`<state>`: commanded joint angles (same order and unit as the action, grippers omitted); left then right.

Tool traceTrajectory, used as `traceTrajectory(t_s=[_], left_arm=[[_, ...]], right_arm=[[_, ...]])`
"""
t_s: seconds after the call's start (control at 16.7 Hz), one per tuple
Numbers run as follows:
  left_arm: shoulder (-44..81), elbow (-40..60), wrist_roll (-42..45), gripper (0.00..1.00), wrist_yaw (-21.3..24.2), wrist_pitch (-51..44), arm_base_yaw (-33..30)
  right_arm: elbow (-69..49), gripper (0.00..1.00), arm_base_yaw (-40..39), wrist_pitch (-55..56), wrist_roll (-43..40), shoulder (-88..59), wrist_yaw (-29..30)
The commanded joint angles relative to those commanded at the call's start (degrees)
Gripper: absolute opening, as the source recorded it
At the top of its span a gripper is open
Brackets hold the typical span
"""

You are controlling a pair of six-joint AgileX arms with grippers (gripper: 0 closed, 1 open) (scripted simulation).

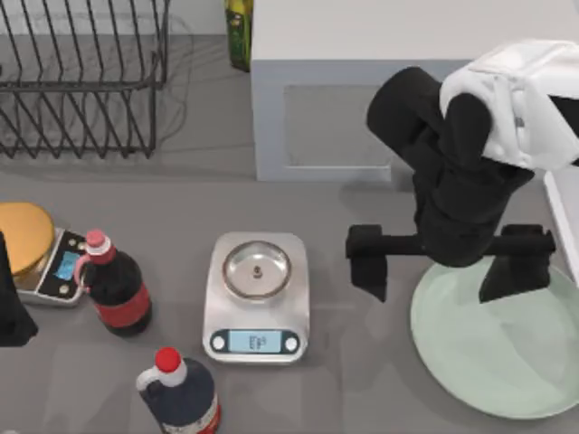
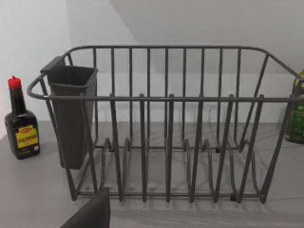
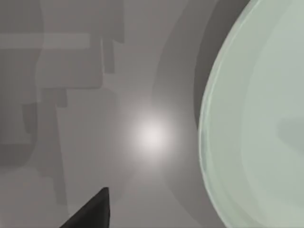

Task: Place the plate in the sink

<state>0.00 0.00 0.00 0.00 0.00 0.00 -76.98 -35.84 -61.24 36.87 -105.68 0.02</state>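
- Plate [image 1: 502, 348] lies flat on the grey table [image 1: 353, 362] at the right side, its rim running just beside the narrow white sink [image 1: 563, 212] edge at the far right.
- Right gripper [image 1: 448, 271] hovers over the plate's left rim with its 2 fingers spread wide and holding nothing; one finger is above the bare table, the other above the plate.
- The step in hand looks like the approach before grasping.
- Next, the gripper probably needs to drop so one finger goes under or around the rim, then close.
- Left arm [image 1: 14, 307] sits parked at the table's left edge, facing the dish rack [image 2: 166, 123]; whether its fingers are spread or closed, I cannot tell.
- The kitchen scale [image 1: 257, 297] stands well clear of the plate.
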Motion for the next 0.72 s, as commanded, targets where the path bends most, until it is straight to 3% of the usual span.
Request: traceTrajectory(t_s=[0.48, 0.72], left_arm=[[0.00, 0.00, 0.00, 1.00, 0.00, 0.00, 0.00], [0.00, 0.00, 0.00, 1.00, 0.00, 0.00, 0.00]], right_arm=[[9.71, 1.00, -0.28, 18.23, 0.23, -7.69, 0.06], [11.90, 1.00, -0.41, 21.52, 0.34, -9.68, 0.07]])
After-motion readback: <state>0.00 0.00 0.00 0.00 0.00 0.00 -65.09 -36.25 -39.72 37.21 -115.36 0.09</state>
